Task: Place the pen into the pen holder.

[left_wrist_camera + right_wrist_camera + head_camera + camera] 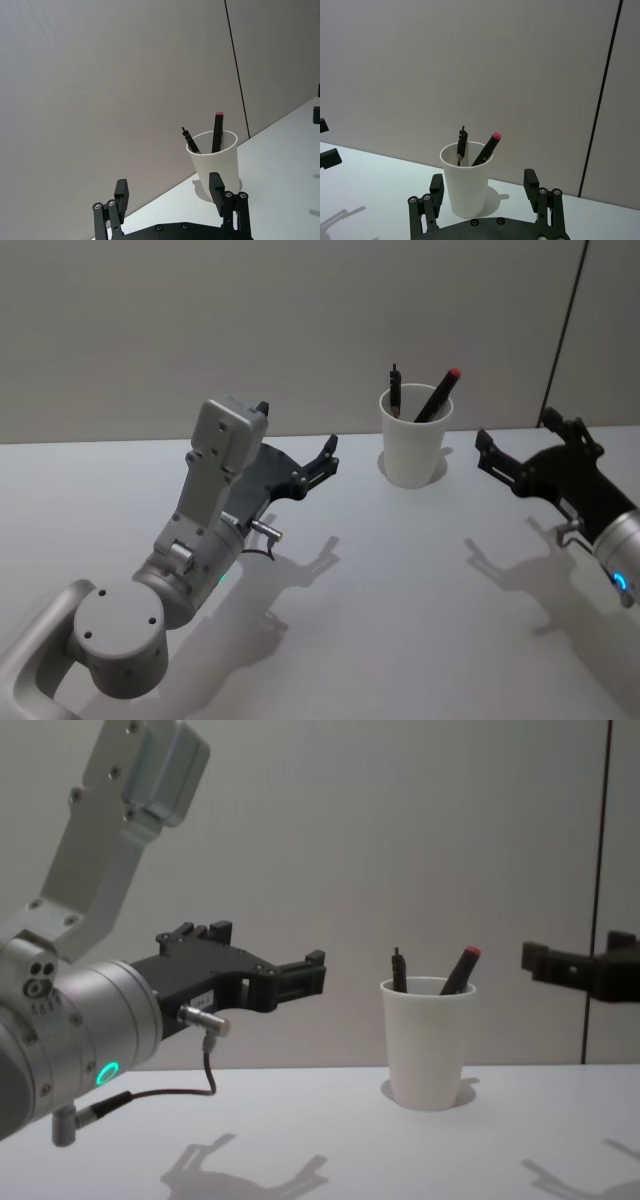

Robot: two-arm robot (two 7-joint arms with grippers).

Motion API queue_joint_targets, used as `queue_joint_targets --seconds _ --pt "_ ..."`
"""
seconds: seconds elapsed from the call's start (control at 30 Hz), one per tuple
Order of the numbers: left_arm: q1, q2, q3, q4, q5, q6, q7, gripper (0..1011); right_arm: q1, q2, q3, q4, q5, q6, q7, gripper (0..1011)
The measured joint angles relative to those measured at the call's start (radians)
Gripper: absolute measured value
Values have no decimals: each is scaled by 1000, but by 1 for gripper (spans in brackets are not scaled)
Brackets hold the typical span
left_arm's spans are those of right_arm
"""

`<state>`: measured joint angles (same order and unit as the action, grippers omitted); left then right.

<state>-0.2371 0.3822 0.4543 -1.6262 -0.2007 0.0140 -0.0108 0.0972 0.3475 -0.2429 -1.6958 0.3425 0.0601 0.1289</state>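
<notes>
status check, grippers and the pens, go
Left gripper open, empty, left of the white paper cup. Right gripper open, empty, on its right. Black pen and red-capped pen stand in the cup. Nothing in the way.

A plain white matte table [400,590] runs flat up to the grey wall, and a single tapered white paper cup pen holder [414,440] stands upright on it, near the back edge.
</notes>
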Motion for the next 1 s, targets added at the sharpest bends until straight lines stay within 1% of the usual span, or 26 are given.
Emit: queue_joint_targets --seconds 0.3,0.4,0.57,1.0 --pt "0 0 0 0 0 0 0 1001 -84 -8 13 -54 -41 -20 -47 1001" --pt "0 0 0 0 0 0 0 1001 -100 -9 16 -64 -49 -24 -56 1001" --pt "0 0 0 0 0 0 0 1001 -110 -10 18 -70 -55 -26 -62 1001" --pt "0 0 0 0 0 0 0 1001 -112 -10 18 -71 -55 -27 -63 1001"
